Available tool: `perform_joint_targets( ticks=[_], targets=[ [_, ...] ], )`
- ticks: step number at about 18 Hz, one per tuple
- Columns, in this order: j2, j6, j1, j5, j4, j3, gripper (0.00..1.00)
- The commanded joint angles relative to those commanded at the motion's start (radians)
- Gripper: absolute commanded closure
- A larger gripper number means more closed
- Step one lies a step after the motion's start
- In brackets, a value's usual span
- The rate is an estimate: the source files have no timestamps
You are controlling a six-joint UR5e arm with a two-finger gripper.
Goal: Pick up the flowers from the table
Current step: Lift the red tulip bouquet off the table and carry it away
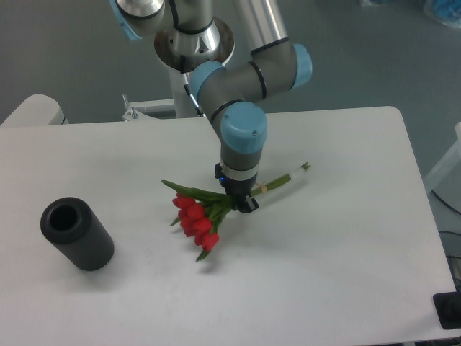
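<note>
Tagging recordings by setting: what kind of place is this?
Probably a robotics lab: an industrial arm, its hand gripping the flowers, at a bare white table over grey flooring, with only a black cylinder as a prop.

The flowers [198, 222] have red heads, green leaves and green stems, with a pale band where the stems are tied and a pale tip at the far stem end. The table [324, 274] under them is plain white, without pattern. Left of the flowers stands a matt black cylinder [75, 233]. Above the flowers, the arm [241, 79] is grey with light blue caps, and the gripper [243, 199] is black.
</note>
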Motion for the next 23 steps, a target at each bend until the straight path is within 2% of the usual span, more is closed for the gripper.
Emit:
perform_joint_targets(
  ticks=[7, 14, 17, 23],
  targets=[
    [-0.095, -0.006, 0.000, 0.000, -0.110, 0.189, 0.97],
    [-0.187, 0.002, 0.000, 0.026, -0.175, 0.331, 0.97],
    [-0.213, 0.008, 0.000, 0.026, -0.180, 0.367, 0.97],
    [-0.221, 0.009, 0.000, 0.046, -0.186, 0.378, 0.97]
  ],
)
